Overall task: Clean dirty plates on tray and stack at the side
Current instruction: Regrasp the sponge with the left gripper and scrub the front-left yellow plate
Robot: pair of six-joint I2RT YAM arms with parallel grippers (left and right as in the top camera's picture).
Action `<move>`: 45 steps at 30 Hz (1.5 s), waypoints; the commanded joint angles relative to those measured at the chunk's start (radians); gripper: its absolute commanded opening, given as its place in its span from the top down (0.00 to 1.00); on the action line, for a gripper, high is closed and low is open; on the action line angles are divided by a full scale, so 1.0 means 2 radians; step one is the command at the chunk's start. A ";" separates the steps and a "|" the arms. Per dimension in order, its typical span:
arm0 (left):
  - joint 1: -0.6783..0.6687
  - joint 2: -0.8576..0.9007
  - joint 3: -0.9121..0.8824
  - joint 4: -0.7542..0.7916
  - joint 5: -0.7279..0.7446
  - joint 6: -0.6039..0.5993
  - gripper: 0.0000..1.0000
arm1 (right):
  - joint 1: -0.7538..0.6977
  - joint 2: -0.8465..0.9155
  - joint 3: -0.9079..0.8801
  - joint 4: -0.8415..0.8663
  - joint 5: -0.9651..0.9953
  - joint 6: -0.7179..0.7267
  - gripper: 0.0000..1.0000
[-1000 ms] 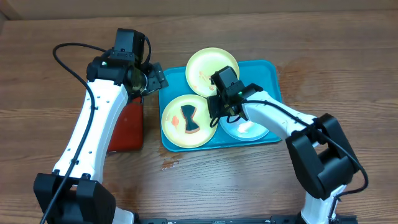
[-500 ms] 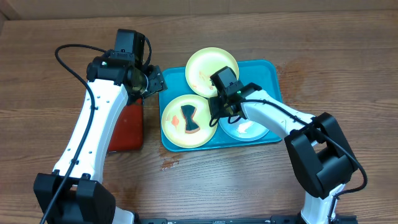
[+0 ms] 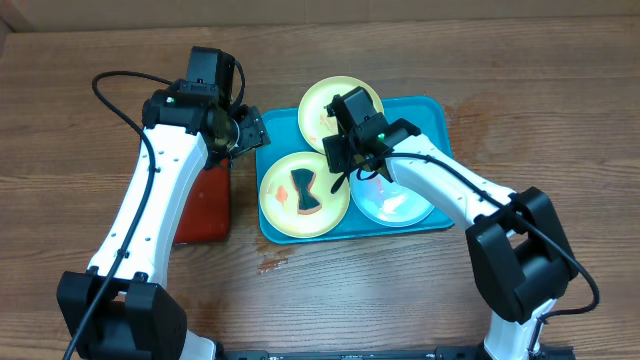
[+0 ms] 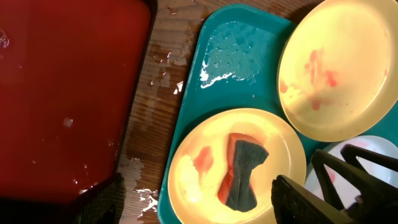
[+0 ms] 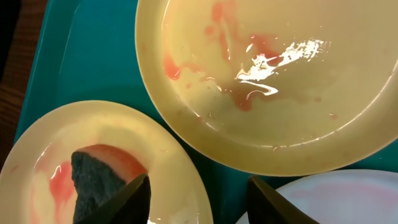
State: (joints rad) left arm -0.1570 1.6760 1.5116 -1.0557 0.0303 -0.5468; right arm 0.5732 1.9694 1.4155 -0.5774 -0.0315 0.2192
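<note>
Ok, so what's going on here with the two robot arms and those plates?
Three plates sit on the turquoise tray, none stacked aside yet. The far yellow plate and near yellow plate show red smears, and a dark sponge lies on the near one; the pale plate is beside it. The right end effector hovers open where the plates meet, holding nothing. The left end effector, also open and empty, hangs near the tray's left edge by the red tray.
</note>
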 commanded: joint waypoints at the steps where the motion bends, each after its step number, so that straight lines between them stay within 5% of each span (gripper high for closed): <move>1: 0.000 0.003 0.001 -0.002 0.006 0.001 0.24 | 0.002 0.032 0.003 -0.003 -0.015 -0.005 0.50; 13: 0.000 0.003 0.001 -0.004 0.006 0.001 0.25 | 0.001 0.039 0.003 -0.046 -0.010 -0.003 0.50; 17: -0.001 0.003 0.001 -0.006 0.017 0.015 0.53 | 0.001 0.039 0.003 -0.051 -0.014 -0.003 0.55; 20: -0.006 0.006 0.001 -0.009 0.035 0.028 0.64 | 0.002 0.039 0.003 -0.057 -0.027 -0.003 0.62; 36: -0.085 0.127 -0.008 0.002 0.059 0.024 0.46 | 0.001 0.049 0.003 -0.080 -0.037 0.021 0.85; 45: -0.089 0.199 -0.008 0.012 0.100 0.027 0.46 | 0.001 0.049 0.003 -0.079 -0.037 0.021 0.85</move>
State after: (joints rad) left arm -0.3298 2.0350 1.5040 -1.0401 0.1959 -0.5007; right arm 0.5732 2.0544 1.4155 -0.7410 -0.1009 0.2577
